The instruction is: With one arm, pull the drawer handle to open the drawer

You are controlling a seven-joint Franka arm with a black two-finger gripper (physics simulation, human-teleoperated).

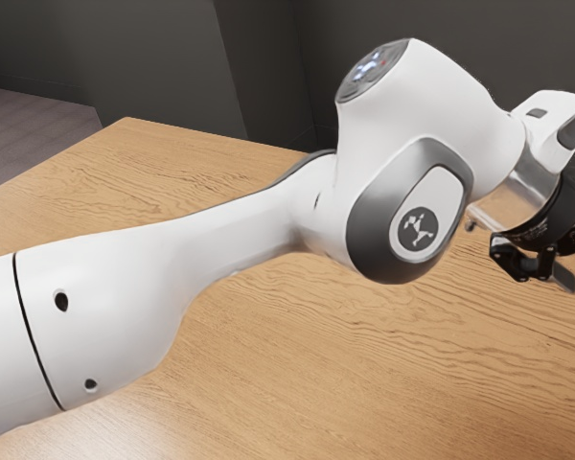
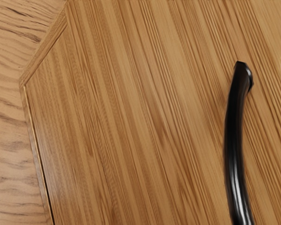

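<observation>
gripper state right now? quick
gripper: open, holding nothing, not yet on the drawer handle

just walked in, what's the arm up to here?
The arm stretches over the wooden table toward the exterior view's right, with its gripper near that edge. The wrist view looks onto a wooden drawer front with a black curved handle. Nothing touches the handle there, so the pull seems not yet started. The pictures don't settle whether the drawer is open.

Glossy black handle (image 2: 235, 154) on matt, grained wooden drawer front (image 2: 131, 122).
</observation>
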